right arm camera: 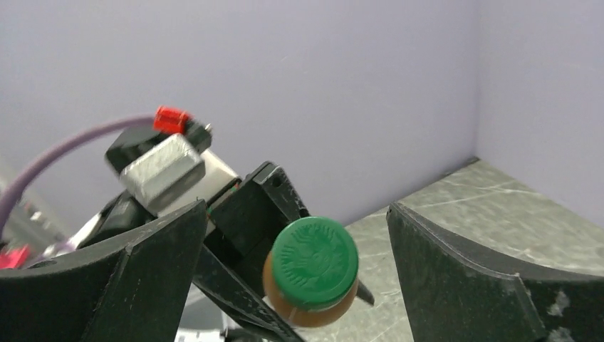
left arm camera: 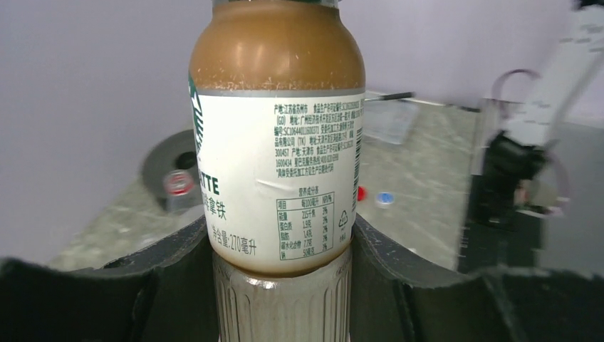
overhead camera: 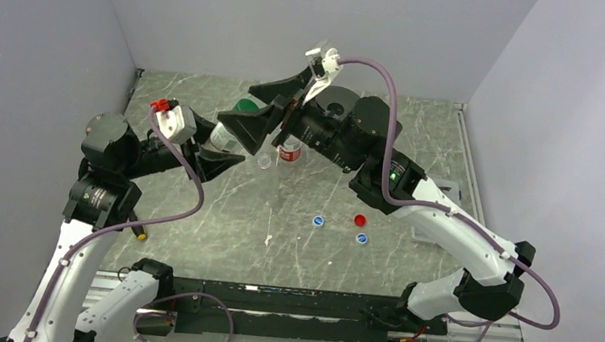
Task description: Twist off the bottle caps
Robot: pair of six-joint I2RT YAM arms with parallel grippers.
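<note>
My left gripper (left arm camera: 281,246) pinches the amber-brown plastic bottle with the white-green label (left arm camera: 278,164), raised above the counter (overhead camera: 294,221). My right gripper (right arm camera: 297,210) is spread wide either side of its green cap (right arm camera: 315,260), not touching it.

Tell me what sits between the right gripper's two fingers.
The green cap of the amber bottle, with a gap on each side; the right gripper stands open. The right wrist view shows it.
</note>
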